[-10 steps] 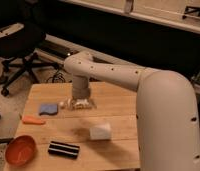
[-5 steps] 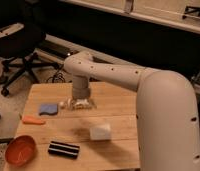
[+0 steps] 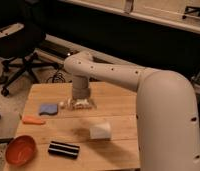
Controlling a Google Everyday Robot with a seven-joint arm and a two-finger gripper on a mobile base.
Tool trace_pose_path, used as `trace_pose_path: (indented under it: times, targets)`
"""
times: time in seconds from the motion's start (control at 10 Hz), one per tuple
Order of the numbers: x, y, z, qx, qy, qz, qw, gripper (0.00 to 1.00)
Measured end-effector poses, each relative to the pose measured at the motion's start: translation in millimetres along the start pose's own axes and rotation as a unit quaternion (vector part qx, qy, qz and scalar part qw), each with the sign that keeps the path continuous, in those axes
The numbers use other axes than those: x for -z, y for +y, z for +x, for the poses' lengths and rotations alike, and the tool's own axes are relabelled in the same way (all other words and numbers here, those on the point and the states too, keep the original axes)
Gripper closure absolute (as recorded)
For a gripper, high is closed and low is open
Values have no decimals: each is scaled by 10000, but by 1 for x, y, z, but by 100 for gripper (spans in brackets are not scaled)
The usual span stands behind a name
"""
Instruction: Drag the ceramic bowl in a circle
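The ceramic bowl [image 3: 21,150] is round, glossy and orange-red, and sits at the front left corner of the wooden table [image 3: 113,105]. My gripper [image 3: 81,103] hangs from the white arm over the middle back of the table, well above the wood, well apart from the bowl and to its upper right. Nothing shows in the gripper.
A blue cloth-like piece [image 3: 48,109] lies left of the gripper. A small flat orange carrot-shaped piece [image 3: 33,120] lies below it. A black-and-white striped block [image 3: 63,149] sits right of the bowl. A white block [image 3: 100,131] lies at centre. An office chair [image 3: 18,50] stands behind left.
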Motion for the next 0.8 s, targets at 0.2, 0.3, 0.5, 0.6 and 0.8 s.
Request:
trace_pose_path:
  times: [0.2, 0.3, 0.5, 0.6, 0.8]
  targets:
    - [0, 0, 0, 0, 0, 0, 10000, 20]
    - [0, 0, 0, -1, 0, 0, 10000, 20]
    - [0, 0, 0, 0, 0, 0, 10000, 20]
    - [0, 0, 0, 0, 0, 0, 10000, 20]
    - [0, 1, 0, 44, 8, -32, 10000, 20]
